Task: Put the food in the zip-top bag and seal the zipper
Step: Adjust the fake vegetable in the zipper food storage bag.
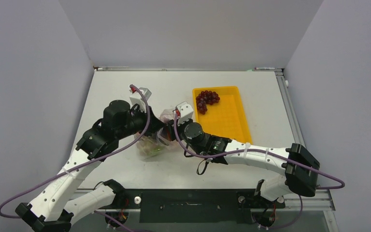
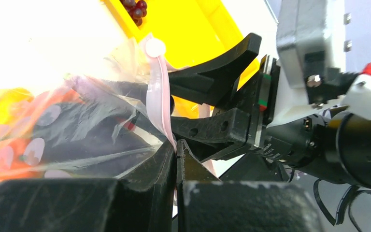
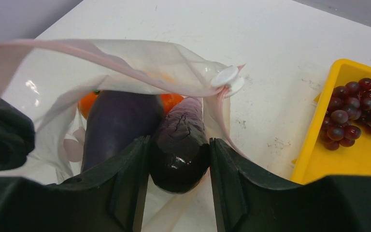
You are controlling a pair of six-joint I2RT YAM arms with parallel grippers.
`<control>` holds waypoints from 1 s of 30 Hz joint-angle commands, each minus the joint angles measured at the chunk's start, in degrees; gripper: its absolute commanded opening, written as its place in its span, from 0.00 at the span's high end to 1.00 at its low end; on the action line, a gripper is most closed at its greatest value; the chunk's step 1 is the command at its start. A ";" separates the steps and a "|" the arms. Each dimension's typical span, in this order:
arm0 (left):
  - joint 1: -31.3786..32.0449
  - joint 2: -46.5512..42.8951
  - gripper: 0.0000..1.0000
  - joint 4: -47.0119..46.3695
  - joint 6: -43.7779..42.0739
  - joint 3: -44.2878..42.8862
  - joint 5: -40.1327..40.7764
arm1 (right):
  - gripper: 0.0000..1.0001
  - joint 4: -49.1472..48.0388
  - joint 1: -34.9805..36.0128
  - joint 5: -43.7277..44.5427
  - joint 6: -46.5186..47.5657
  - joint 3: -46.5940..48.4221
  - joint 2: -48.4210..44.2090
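The clear zip-top bag (image 1: 149, 145) lies mid-table with its mouth held open. My left gripper (image 2: 176, 147) is shut on the pink zipper strip (image 2: 157, 96) at the bag's mouth edge. My right gripper (image 3: 178, 145) is shut on a dark purple eggplant (image 3: 181, 154) and holds it in the bag's mouth (image 3: 125, 63). Inside the bag are a second purple eggplant (image 3: 113, 125) and orange pieces (image 3: 88, 101). The dark red grape bunch (image 1: 206, 99) lies in the yellow tray (image 1: 232, 121), outside the bag.
The yellow tray stands right of the bag, close to my right arm. A white slider tab (image 3: 227, 77) sits at the end of the zipper. The two grippers (image 1: 164, 130) are close together over the bag. White walls ring the table.
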State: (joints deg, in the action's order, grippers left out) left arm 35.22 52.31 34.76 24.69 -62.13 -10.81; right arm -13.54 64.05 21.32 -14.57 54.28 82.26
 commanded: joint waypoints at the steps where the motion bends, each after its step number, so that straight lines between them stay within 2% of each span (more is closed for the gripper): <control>1: 0.20 -0.39 1.00 -3.14 4.38 -5.65 -1.94 | 0.93 3.71 -0.51 -1.27 0.04 3.42 -4.61; 10: 0.13 -1.43 1.00 -7.95 11.02 -6.74 -7.14 | 0.88 13.27 -0.70 -0.33 -2.31 10.96 -5.64; 15: 0.11 -3.71 1.00 -8.88 10.23 -3.03 -7.83 | 0.85 21.30 -2.09 -2.36 -4.59 15.01 -2.70; 21: 0.07 -6.46 1.00 -13.12 11.49 2.76 -9.20 | 0.79 25.19 -3.79 -6.20 -7.10 16.43 0.88; 24: 0.02 -6.63 1.00 -13.27 11.49 3.67 -9.25 | 0.70 25.69 -4.03 -7.37 -7.46 16.71 2.31; 27: -0.13 -6.55 1.00 -12.90 11.00 3.63 -8.92 | 0.52 25.31 -4.05 -7.72 -7.52 16.91 2.05; 30: -0.52 -6.52 1.00 -12.16 10.73 3.22 -8.55 | 0.42 24.58 -4.02 -7.66 -7.23 17.13 0.31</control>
State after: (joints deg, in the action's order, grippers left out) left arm 35.16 46.81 28.27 35.35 -57.36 -17.93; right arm 11.33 60.34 14.48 -21.54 68.64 84.86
